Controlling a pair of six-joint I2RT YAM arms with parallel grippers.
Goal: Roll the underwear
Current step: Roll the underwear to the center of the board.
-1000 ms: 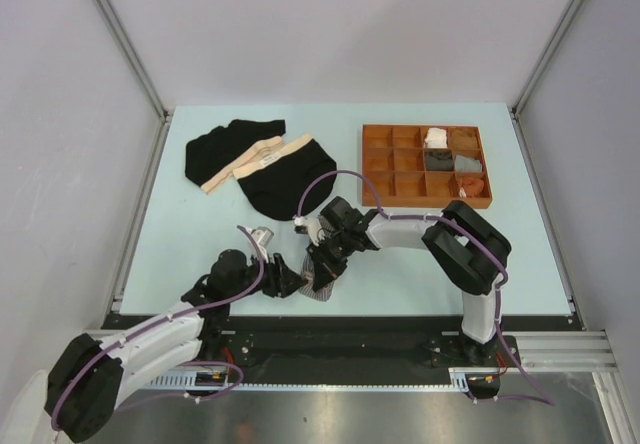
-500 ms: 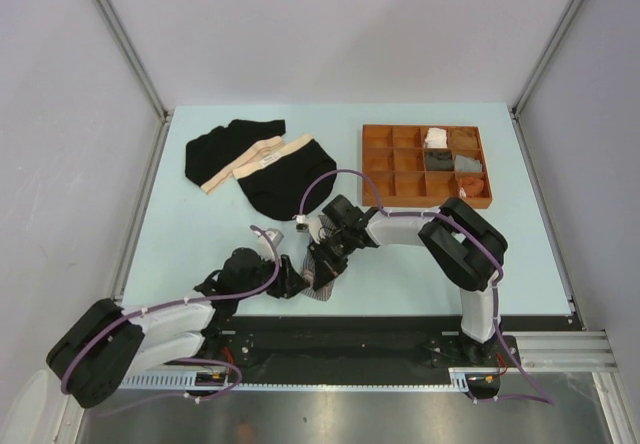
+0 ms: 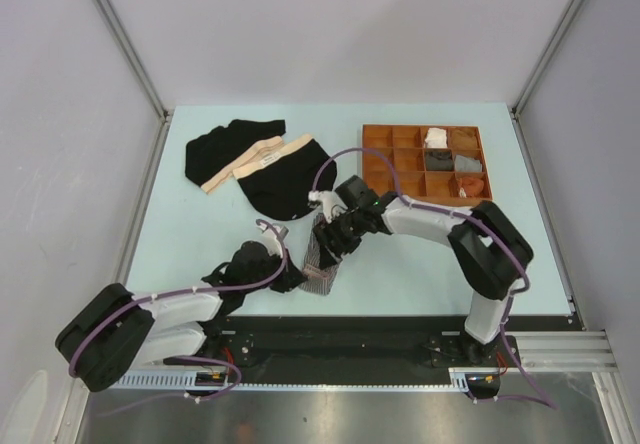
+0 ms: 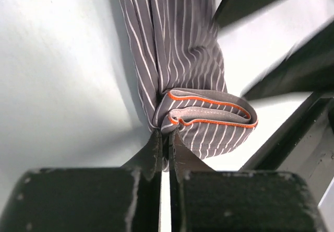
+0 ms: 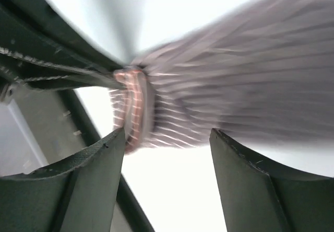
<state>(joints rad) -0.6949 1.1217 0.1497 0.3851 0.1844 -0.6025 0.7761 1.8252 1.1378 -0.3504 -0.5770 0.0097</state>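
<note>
The grey pin-striped boxer short (image 3: 319, 268) lies as a narrow strip near the table's front, between the two arms. In the left wrist view its near end (image 4: 209, 112), edged in orange, is folded over. My left gripper (image 4: 165, 138) is shut on that folded end and reaches it from the left in the top view (image 3: 298, 279). My right gripper (image 3: 332, 242) hangs over the strip's middle, open, its fingers (image 5: 107, 156) astride the blurred striped cloth (image 5: 235, 96) without pinching it. Two black briefs (image 3: 222, 152) (image 3: 285, 186) with beige waistbands lie flat at the back left.
A brown compartmented tray (image 3: 378, 164) stands at the back right, with rolled cloth pieces in some right-hand compartments. The right arm's cable loops close to the nearer black brief. Metal rails border the table's sides and front.
The left gripper has closed on the boxer's near folded end. The right gripper has let go, opened and moved toward the far end; the boxer now lies stretched longer.
</note>
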